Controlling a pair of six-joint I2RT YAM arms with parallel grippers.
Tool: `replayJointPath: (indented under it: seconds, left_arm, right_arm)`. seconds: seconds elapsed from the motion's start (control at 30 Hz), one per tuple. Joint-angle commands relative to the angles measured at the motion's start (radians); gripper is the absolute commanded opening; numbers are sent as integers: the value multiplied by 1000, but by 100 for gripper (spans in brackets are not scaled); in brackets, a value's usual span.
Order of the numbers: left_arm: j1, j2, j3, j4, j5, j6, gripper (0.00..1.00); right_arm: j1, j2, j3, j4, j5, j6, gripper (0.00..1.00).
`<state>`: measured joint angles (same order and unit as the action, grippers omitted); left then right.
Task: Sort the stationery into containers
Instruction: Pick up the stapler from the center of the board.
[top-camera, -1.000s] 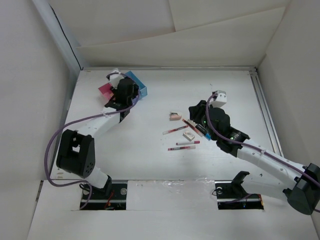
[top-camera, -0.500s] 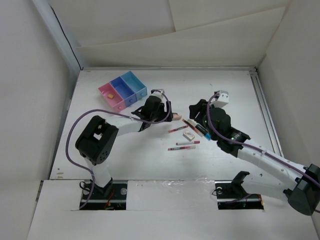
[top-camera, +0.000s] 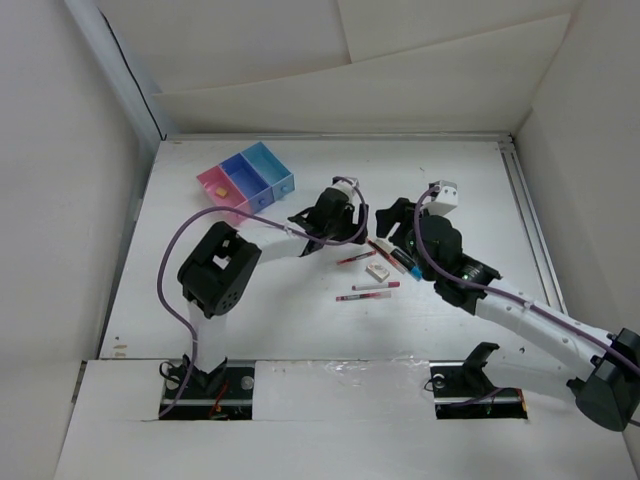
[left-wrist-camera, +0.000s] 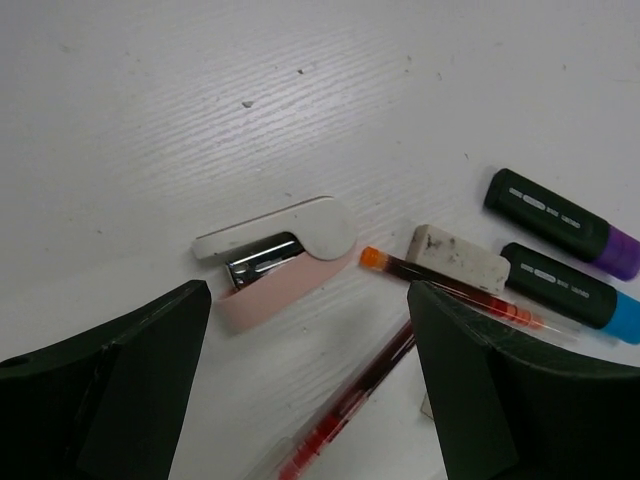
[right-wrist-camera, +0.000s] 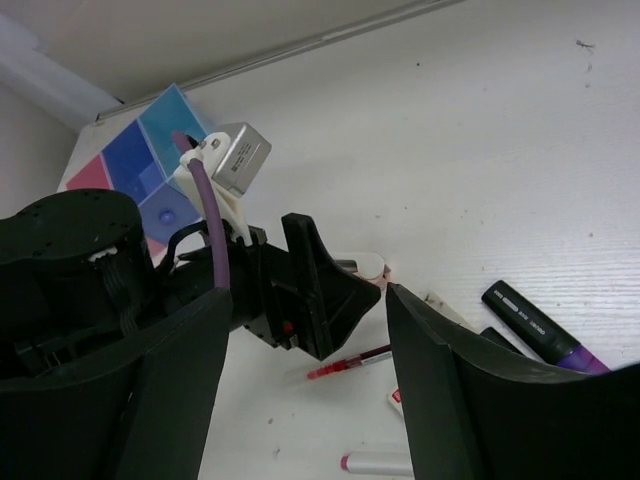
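My left gripper (top-camera: 355, 232) is open and empty, low over the stationery pile. Between its fingers the left wrist view shows a red pen (left-wrist-camera: 350, 410). Just past it lie a small pink-and-white stapler (left-wrist-camera: 280, 258), a white eraser (left-wrist-camera: 460, 258), another red pen (left-wrist-camera: 450, 290), a purple-ended marker (left-wrist-camera: 560, 220) and a cyan-ended marker (left-wrist-camera: 570, 290). My right gripper (top-camera: 390, 232) is open and empty, close beside the left one, above the same pile. The pink (top-camera: 215, 188), medium blue (top-camera: 240, 172) and light blue (top-camera: 270, 165) bins stand at the far left.
A small eraser (top-camera: 377, 270) and two pens (top-camera: 375, 286) (top-camera: 362, 297) lie nearer the front. A small orange piece (top-camera: 216, 187) lies in the pink bin. The left gripper's fingers (right-wrist-camera: 320, 290) fill the middle of the right wrist view. White walls ring the table.
My left arm has swung from over the bins rightward to the stationery pile, close to the right gripper. The right arm has hardly moved.
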<state>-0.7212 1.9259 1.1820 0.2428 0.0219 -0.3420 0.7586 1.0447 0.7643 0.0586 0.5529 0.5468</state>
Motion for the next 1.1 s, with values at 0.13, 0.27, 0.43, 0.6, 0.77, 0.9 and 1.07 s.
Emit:
replayJointPath:
  seconds: [0.13,0.27,0.43,0.6,0.77,0.9,1.07]
  left_arm:
    - [-11,44,105,-92,-139,58,79]
    - [-20,74,114,-102,-148,49,79]
    - [-20,105,133,-91,-94,49,81]
    - [-20,136,169,-112,-118,49,81]
    - [-20,145,206,-132,-174,49,80]
    - [-30,183,235,-162,-217,70,80]
    - [-55,217,255,-183,-273,70,77]
  right_arm:
    - [-16,-55,17,20,12,-1,76]
    - [-16,-55,17,20,2,-1,80]
    - [-16,-55,17,20,-16,-1,82]
    - [-16,-46,17,20,-16,-1,82]
    - [-16,-46,17,20,-16,-1,82]
    - [-16,-46,17,20,-16,-1,82]
    - [-16,-55,17,20,-16,-1,82]
